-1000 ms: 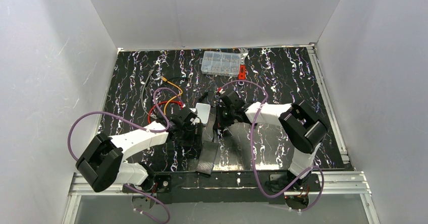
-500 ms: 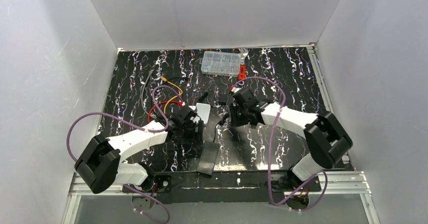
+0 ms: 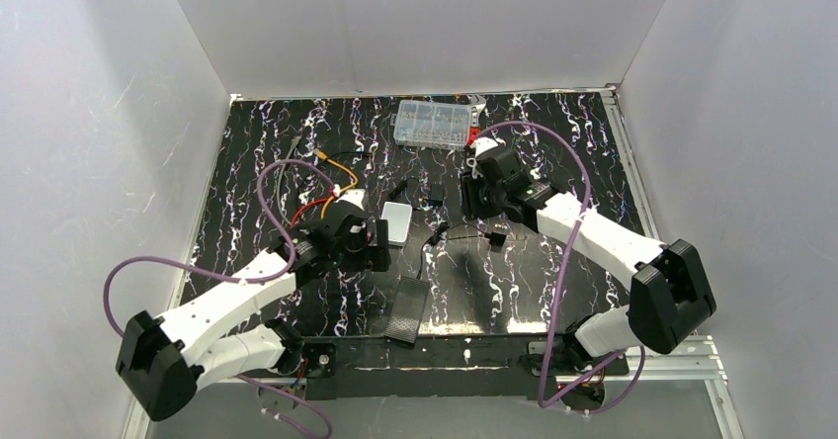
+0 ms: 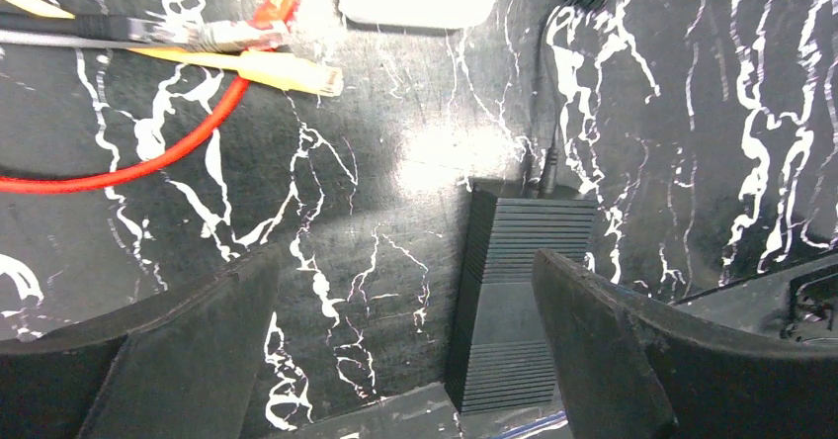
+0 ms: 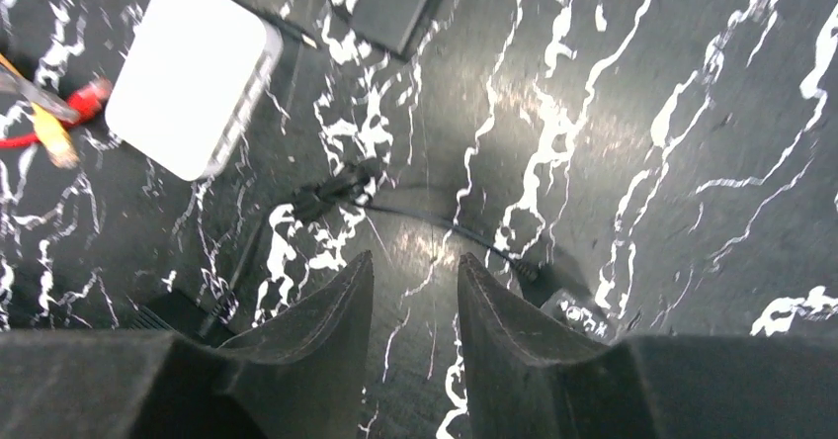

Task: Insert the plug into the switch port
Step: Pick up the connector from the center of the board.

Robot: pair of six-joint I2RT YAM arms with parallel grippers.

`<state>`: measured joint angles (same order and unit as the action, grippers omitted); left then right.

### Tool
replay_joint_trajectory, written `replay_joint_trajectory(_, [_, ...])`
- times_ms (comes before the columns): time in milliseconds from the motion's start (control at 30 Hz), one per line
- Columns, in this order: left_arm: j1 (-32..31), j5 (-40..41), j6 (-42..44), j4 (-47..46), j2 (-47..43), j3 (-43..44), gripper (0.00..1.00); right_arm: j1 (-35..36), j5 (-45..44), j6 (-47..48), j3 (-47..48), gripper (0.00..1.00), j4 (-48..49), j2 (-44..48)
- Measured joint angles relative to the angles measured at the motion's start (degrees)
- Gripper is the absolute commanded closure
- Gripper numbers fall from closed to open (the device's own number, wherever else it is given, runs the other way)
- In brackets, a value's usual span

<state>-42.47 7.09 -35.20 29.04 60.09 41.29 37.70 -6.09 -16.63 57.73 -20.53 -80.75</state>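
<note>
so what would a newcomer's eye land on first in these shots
The black mat veined with white, and two white arms reaching over it, the left claw and right claw both open and empty. Between them lies a white-grey box, with a red cable and an orange cable's plug to its left and a ribbed black box nearer the arm bases.

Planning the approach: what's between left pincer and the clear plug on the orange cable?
Only bare black marbled tabletop, per the left wrist view, between the left pincer and the clear plastic plug.
</note>
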Motion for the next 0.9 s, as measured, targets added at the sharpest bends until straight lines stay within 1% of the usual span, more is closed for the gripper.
replay_joint_trajectory(33, [0.0, 0.6, 0.0, 0.6, -1.2, 0.4, 0.02, -0.3, 0.0, 0.4, 0.8, 0.43, 0.3, 0.0])
replay_joint_trajectory(67, [0.0, 1.2, 0.0, 1.3, -2.4, 0.9, 0.02, -0.6, 0.1, 0.6, 1.6, 0.36, 0.7, 0.0])
replay_joint_trajectory(167, [0.1, 2.8, -0.4, 3.1, -5.4, 1.9, 0.02, -1.3, 1.0, 1.6, 4.0, 0.30, 1.4, -0.1])
replay_joint_trajectory(267, [0.3, 4.4, -0.8, 5.4, -8.0, 2.9, 0.02, -1.7, 3.3, 2.4, 6.4, 0.26, 2.5, -0.8])
replay_joint_trajectory(500, [0.4, 8.9, -1.8, 11.1, -10.7, 5.3, 0.02, -1.8, 12.3, 3.4, 11.0, 0.34, 4.2, -5.9])
replay_joint_trajectory(700, [0.4, 12.6, -2.4, 15.6, -13.6, 7.3, 0.02, -0.5, 21.0, 3.3, 14.4, 0.38, 4.6, -10.4])
replay_joint_trajectory(900, [0.4, 17.0, -3.1, 19.6, -17.7, 9.6, 0.02, 2.9, 25.8, -0.6, 20.2, 0.39, 7.0, -16.1])
